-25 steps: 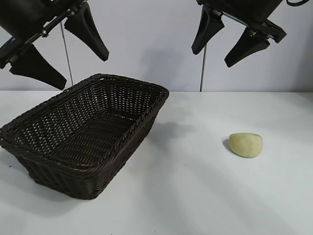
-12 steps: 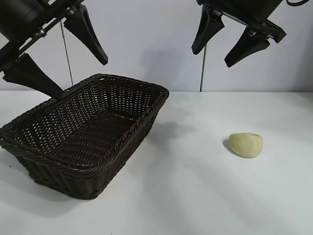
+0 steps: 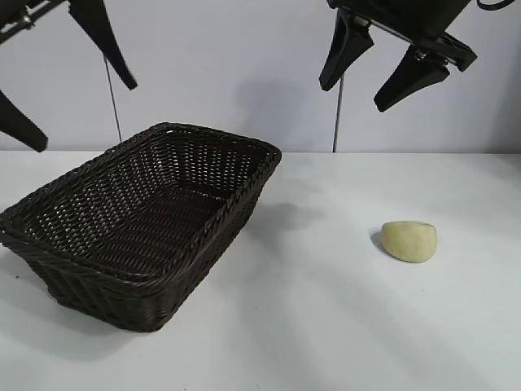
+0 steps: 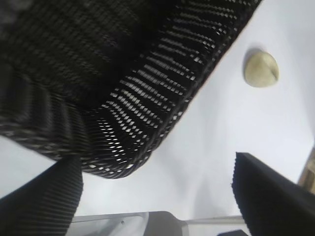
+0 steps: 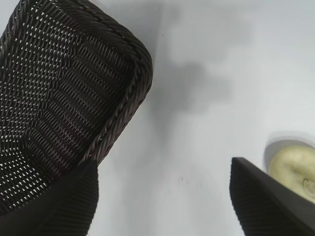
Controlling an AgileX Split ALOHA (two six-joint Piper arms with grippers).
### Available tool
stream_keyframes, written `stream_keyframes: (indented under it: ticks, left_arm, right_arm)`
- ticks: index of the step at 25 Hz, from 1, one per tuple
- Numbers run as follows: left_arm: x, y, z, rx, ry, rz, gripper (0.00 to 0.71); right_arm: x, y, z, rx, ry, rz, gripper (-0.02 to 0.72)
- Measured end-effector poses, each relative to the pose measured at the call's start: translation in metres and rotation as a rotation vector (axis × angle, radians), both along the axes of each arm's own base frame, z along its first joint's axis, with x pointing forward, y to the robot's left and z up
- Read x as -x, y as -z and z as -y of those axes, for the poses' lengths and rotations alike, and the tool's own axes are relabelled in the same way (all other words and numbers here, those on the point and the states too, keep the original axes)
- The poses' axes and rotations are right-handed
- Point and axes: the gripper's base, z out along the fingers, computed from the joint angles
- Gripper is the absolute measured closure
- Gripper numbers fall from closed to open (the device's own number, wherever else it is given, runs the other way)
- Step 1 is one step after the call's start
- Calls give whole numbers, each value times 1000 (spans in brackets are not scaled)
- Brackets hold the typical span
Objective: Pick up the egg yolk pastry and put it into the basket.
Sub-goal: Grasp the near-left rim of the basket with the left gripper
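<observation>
Lying on the white table (image 3: 326, 326), out in the open toward the right side of the exterior view: the egg yolk pastry (image 3: 409, 241), pale yellow-green, rounded, touching nothing but the tabletop. Sitting well apart from it on the left half of the table: the basket (image 3: 142, 220), dark brown woven wicker with a braided rim, holding nothing inside.

Hanging high above the table between pastry and basket, closer to the pastry's side: the right gripper (image 3: 373, 72), fingers spread wide and gripping nothing, tips pointing down. Showing in the right wrist view between those same dark fingers: the basket's corner (image 5: 74, 93) on one side, the pastry (image 5: 294, 171) partly hiding behind one finger on the other.

Hovering up at the top left corner of the exterior view, above the basket's far left end: the left gripper (image 3: 77, 110), fingers likewise parted and carrying nothing. Filling much of the left wrist view: the basket's wall and rim (image 4: 147, 98), with the pastry (image 4: 261, 70) small and far off beyond it.
</observation>
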Motion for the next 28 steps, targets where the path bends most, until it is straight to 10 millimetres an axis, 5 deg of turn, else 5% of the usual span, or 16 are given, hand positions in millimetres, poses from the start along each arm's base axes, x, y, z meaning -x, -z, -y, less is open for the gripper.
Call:
stream_keyframes:
  ticks: [5,9,19,28]
  left_arm:
    - [23,-20,3,-83,-61,47,109]
    - [32,-18,10,-145,-144,36,109]
    - [44,42,10,-128,-407,-76,112]
    - [48,70,8,-75,-515,-85,115]
  right_arm:
    - [0,0,0,0,0,0,167]
    - [0,0,0,1,0,0,167]
    - [0,0,0,1,-2,-3,167]
    - [0,0,0,1,-2,-3,167]
